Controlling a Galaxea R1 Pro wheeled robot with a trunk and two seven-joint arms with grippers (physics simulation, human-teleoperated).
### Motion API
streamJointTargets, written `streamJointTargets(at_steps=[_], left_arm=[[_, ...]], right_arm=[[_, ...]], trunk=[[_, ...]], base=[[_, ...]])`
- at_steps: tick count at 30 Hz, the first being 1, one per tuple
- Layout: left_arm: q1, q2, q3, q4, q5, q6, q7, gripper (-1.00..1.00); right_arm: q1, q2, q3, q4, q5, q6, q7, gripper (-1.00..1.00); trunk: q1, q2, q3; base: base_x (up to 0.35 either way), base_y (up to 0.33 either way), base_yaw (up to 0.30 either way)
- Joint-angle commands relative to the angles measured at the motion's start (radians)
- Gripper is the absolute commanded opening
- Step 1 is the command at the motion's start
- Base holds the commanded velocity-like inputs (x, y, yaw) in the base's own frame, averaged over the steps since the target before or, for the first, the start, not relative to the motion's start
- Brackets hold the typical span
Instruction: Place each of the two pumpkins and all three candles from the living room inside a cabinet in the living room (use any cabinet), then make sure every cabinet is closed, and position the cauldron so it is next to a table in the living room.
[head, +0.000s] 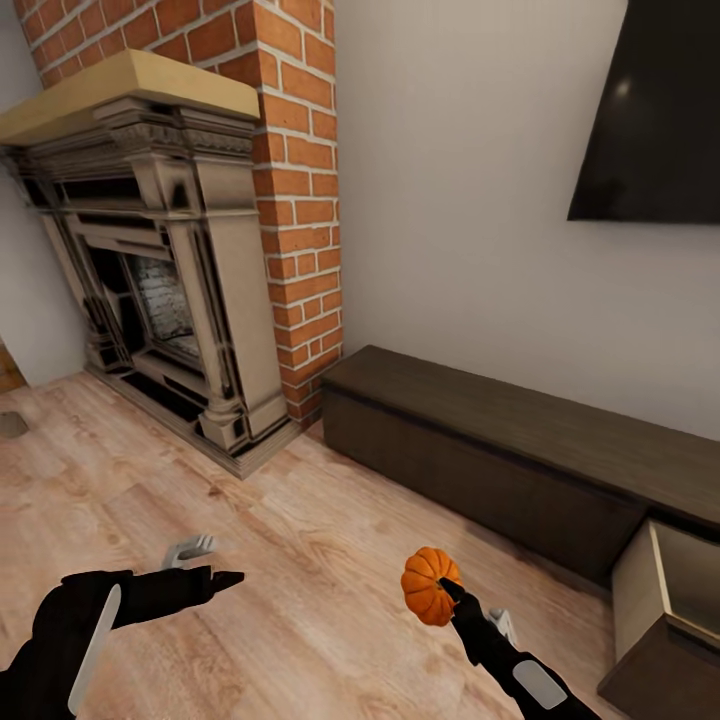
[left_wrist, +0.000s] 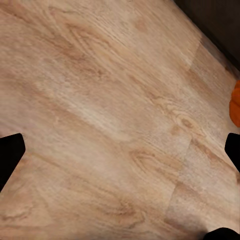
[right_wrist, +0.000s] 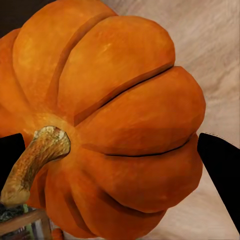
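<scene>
My right gripper (head: 447, 592) is shut on an orange ribbed pumpkin (head: 427, 585) and holds it above the wooden floor, a short way in front of the long dark brown cabinet (head: 480, 440). In the right wrist view the pumpkin (right_wrist: 125, 100) sits between the two black fingertips, its brown stem pointing to one side. At the cabinet's right end a drawer (head: 668, 585) stands pulled out, showing a pale wood interior. My left gripper (head: 205, 563) hangs open over bare floor. The left wrist view has the left gripper (left_wrist: 120, 150) with nothing in it and the pumpkin (left_wrist: 236, 105) at the edge.
A stone fireplace (head: 170, 270) with a pale mantel stands at the left, against a red brick column (head: 300, 200). A dark TV screen (head: 660, 120) hangs on the wall above the cabinet. Wooden floor (head: 300, 560) stretches between me and the cabinet.
</scene>
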Motion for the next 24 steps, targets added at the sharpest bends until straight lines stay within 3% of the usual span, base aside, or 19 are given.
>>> streamJointTargets(at_steps=[1,9,20,24], left_arm=[[0.0,0.0,0.001,0.0,0.0,0.0,0.0,1.0],[0.0,0.0,0.003,-0.014,0.001,0.0,-0.001,1.0],[0.0,0.0,0.005,-0.015,0.001,0.0,-0.001,1.0],[0.0,-0.001,0.005,-0.015,0.001,0.0,-0.002,1.0]], right_arm=[[0.0,0.0,0.0,0.0,0.0,0.0,-0.004,-1.0],[0.0,0.002,0.059,-0.001,0.0,-0.003,-0.012,-1.0],[0.0,0.002,0.068,-0.001,0.0,-0.004,-0.012,-1.0],[0.0,0.002,0.069,-0.001,0.0,-0.004,-0.012,-1.0]], trunk=[[0.0,0.0,0.002],[-0.001,0.001,-0.001],[-0.001,0.001,-0.017],[-0.01,0.015,-0.009]], base=[[-0.001,0.0,0.181],[0.0,0.0,0.18],[0.0,0.0,0.179],[0.0,0.0,0.179]])
